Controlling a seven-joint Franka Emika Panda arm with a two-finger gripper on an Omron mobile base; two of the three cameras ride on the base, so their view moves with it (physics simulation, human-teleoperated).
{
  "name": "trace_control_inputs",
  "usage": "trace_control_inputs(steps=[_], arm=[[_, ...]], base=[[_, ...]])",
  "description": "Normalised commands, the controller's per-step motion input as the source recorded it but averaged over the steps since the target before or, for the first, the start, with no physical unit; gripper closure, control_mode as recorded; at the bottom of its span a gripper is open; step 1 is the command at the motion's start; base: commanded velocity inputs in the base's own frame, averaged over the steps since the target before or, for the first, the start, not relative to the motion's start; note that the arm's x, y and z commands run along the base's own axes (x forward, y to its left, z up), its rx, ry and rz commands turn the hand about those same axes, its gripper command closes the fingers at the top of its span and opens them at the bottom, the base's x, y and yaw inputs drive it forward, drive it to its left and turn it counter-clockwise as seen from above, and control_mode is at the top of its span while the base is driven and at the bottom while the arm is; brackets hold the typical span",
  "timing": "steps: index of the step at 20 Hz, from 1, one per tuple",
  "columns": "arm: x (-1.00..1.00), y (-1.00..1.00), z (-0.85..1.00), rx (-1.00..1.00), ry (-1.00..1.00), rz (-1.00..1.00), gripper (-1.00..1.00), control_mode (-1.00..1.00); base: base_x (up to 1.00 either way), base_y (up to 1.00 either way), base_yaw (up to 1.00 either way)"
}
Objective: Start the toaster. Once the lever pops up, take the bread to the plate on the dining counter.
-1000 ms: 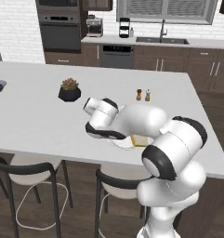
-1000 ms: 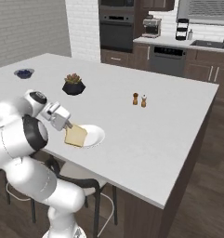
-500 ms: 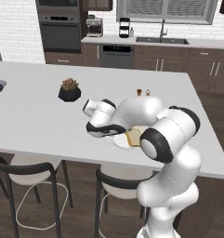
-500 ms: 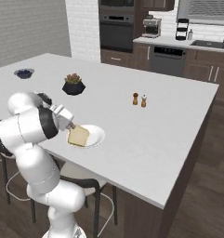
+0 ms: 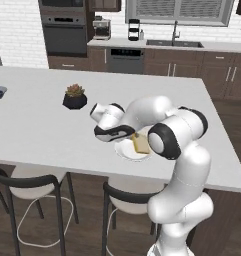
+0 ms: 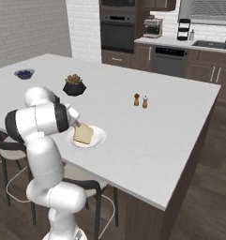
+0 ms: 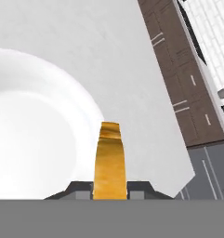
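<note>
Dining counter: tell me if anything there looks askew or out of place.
The bread stands out: it sits tilted over the plate, not lying flat, its crust edge clamped between the jaws of the gripper. Elsewhere the dining counter looks orderly.

The tan, orange-crusted bread (image 6: 83, 134) stands tilted on the white plate (image 6: 98, 138) atop the pale dining counter (image 6: 166, 140).
</note>
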Motion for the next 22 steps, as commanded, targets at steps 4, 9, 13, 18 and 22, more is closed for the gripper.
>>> trace_control_inputs(steps=[4,9,13,18,22], arm=[[0.26,0.00,-0.41,0.00,-0.09,0.00,-1.00,-1.00],[0.11,0.00,-0.25,0.04,-0.15,0.00,-1.00,-1.00],[0.01,-0.01,0.04,0.15,-0.20,0.01,-1.00,-1.00],[0.01,0.29,0.27,0.18,-0.11,0.02,-1.00,-1.00],[0.06,0.73,0.31,0.11,0.00,0.03,-1.00,-1.00]], base=[[0.00,0.00,0.00],[0.00,0.00,0.00],[0.00,0.00,0.00],[0.00,0.00,0.00],[0.00,0.00,0.00]])
